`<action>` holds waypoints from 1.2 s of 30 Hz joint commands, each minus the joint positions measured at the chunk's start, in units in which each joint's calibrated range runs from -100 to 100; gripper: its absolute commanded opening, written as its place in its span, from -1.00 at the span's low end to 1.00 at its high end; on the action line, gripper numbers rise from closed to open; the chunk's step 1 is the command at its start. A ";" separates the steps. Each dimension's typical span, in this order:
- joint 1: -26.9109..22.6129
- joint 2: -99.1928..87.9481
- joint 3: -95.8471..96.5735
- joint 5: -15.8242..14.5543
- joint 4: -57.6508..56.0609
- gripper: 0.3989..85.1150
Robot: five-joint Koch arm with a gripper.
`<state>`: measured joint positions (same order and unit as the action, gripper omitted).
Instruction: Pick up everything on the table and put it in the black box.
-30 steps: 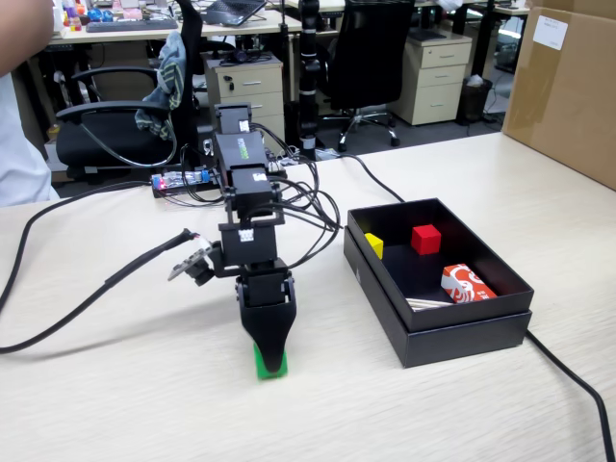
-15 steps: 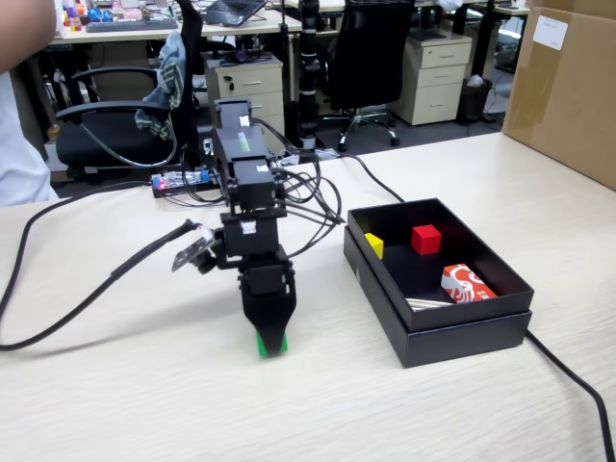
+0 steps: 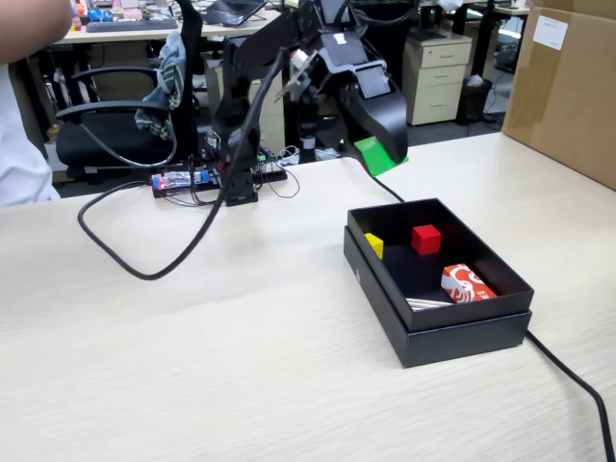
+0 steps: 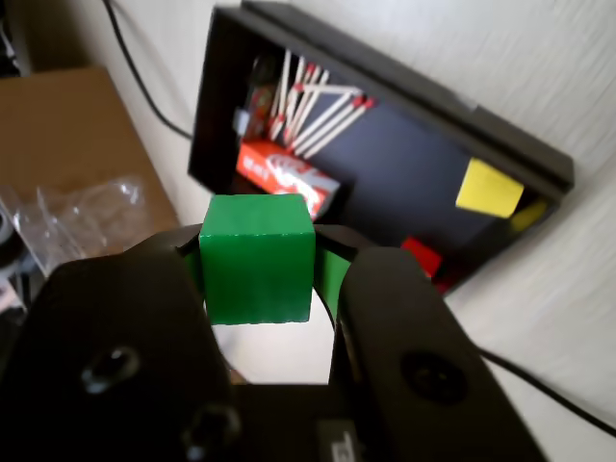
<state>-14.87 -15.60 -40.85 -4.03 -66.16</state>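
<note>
an office: swivel chairs (image 3: 371, 58), drawer cabinets (image 3: 441, 77).

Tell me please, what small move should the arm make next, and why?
Probably carry the green cube a little further forward until it hangs over the inside of the black box, then lower it. The gripper is shut on the cube, high in the air, and in the fixed view it seems to sit above the box's far edge rather than its floor, clear of the yellow cube and red cube.

light: bright, even, soft shadows | fixed view: sharp | wrist view: blurred, fingers (image 4: 115, 375) defocused
</note>
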 commanded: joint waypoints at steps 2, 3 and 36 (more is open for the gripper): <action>-1.51 -1.10 -3.03 -0.83 -0.06 -0.99; -1.66 0.40 -3.03 -1.12 -0.06 -0.99; 0.15 32.75 -0.58 -1.86 0.55 -0.20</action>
<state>-14.68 21.29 -39.84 -5.98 -66.09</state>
